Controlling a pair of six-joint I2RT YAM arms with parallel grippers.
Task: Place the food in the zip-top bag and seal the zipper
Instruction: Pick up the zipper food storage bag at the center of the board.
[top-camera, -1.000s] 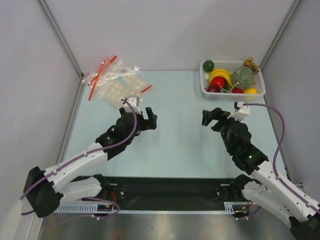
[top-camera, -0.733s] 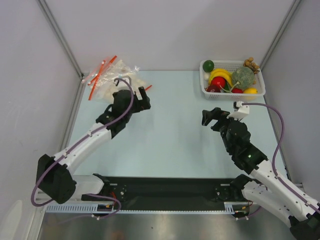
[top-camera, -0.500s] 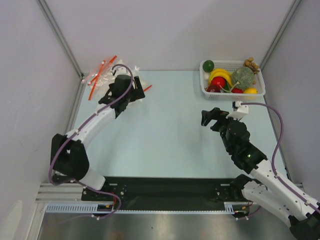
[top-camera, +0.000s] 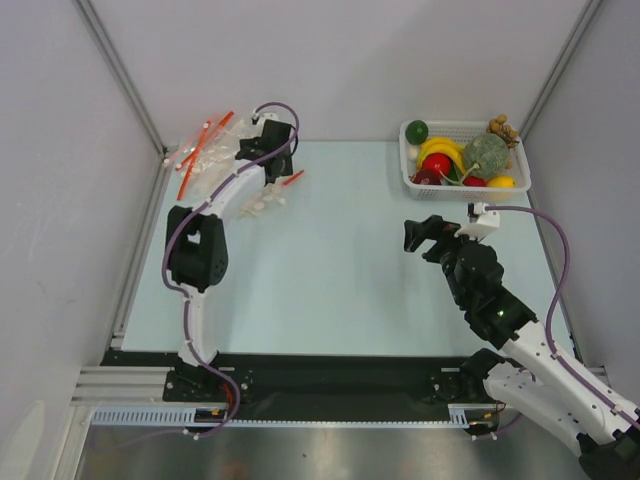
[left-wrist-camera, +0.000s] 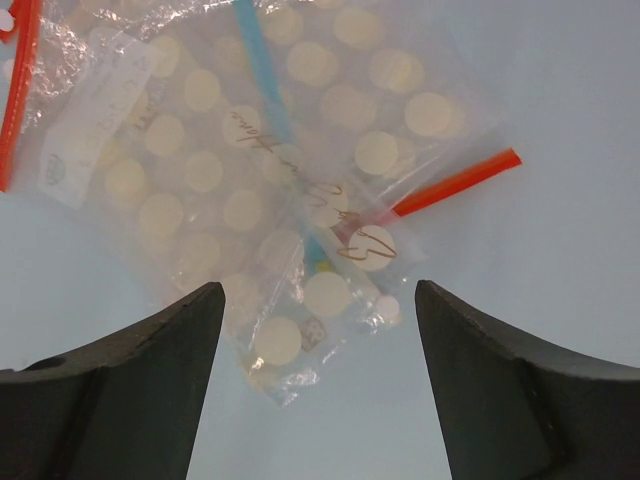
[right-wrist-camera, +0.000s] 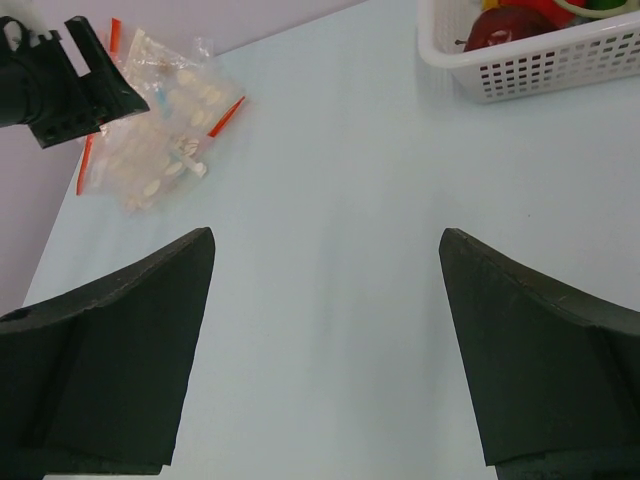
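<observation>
- Left gripper (top-camera: 276, 137) has swung from mid-table out to the far-left corner. It hangs over the bags (top-camera: 212, 162), fingers spread wide, nothing held.
- Wrist view: disc-printed bags (left-wrist-camera: 250, 180) lie below, with a red strip (left-wrist-camera: 455, 183) at right. The plain one cannot be told apart in the pile.
- Right gripper (top-camera: 425, 236) is unmoved mid-right, wide open and empty.
- Food sits far right in the basket (top-camera: 462, 187): dark green ball (top-camera: 417, 130), red fruit (top-camera: 437, 164), grey-green ball (top-camera: 486, 152).
</observation>
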